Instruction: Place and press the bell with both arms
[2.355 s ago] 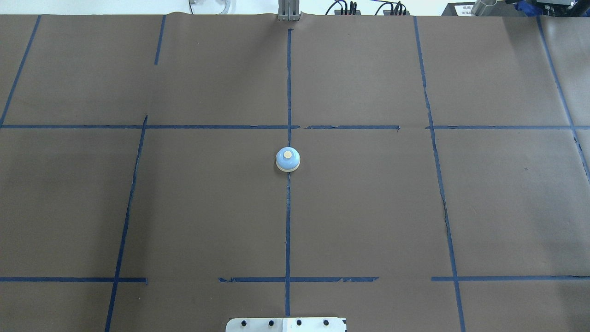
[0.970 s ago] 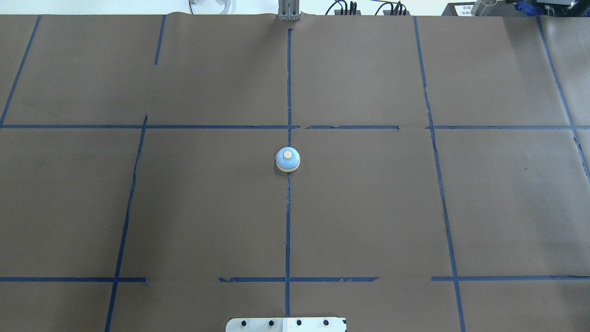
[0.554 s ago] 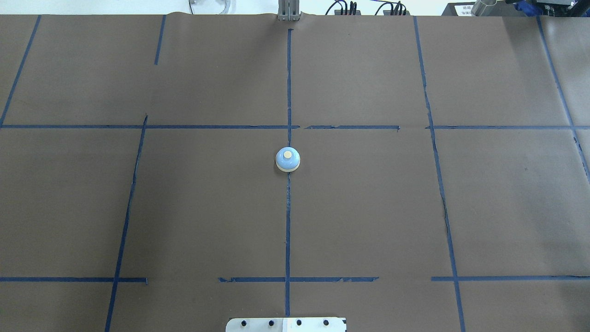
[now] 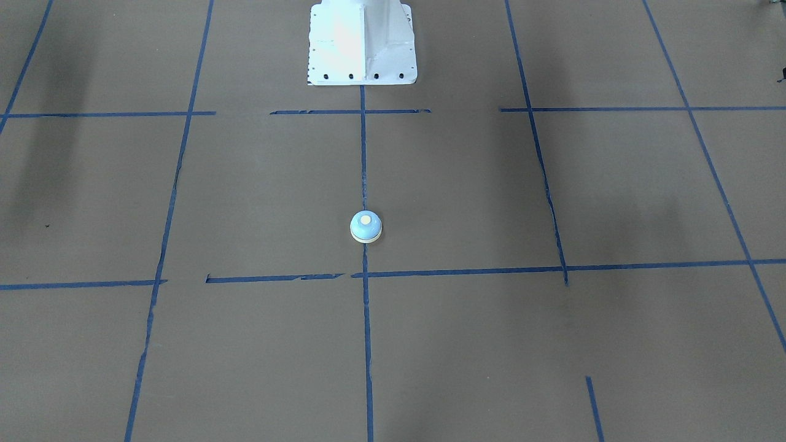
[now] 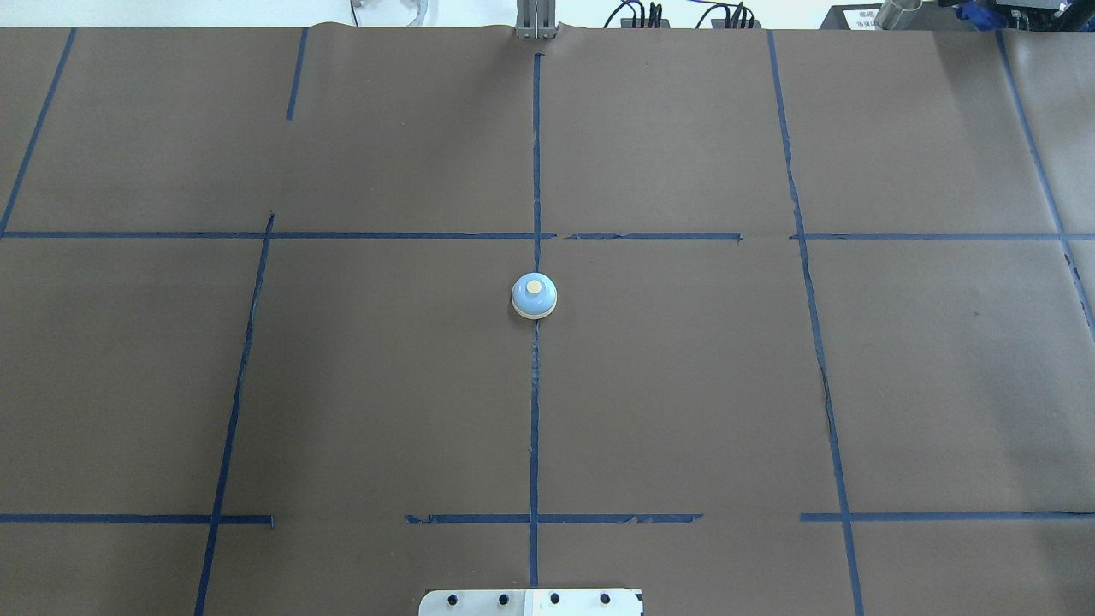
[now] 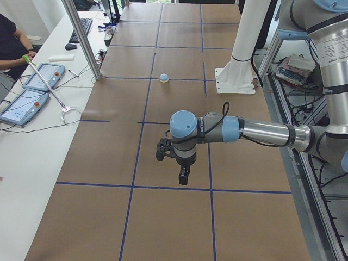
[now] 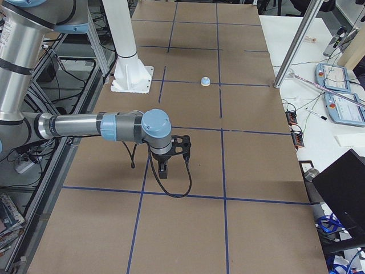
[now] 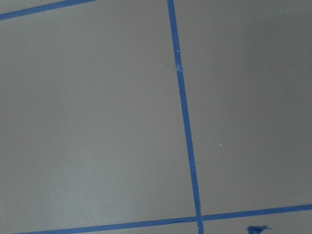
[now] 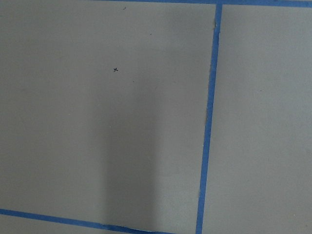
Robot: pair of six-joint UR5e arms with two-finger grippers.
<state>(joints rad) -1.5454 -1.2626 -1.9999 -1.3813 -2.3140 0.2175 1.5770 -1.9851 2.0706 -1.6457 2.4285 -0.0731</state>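
The light-blue bell (image 5: 535, 297) with its cream button stands upright on the centre tape line of the brown table cover. It also shows in the front-facing view (image 4: 366, 226), the left view (image 6: 163, 78) and the right view (image 7: 206, 81). No gripper is near it. My left gripper (image 6: 184, 176) hangs above the table far from the bell, seen only in the left view; I cannot tell whether it is open or shut. My right gripper (image 7: 162, 171) hangs likewise, seen only in the right view; I cannot tell its state. Both wrist views show only brown cover and blue tape.
The white pedestal (image 4: 362, 43) stands at the robot's edge of the table (image 5: 530, 601). Blue tape lines grid the brown cover (image 5: 684, 385). A metal post (image 6: 81, 38) and a side desk with tablets (image 6: 32, 92) lie beyond the far edge. A person (image 6: 11, 43) sits there.
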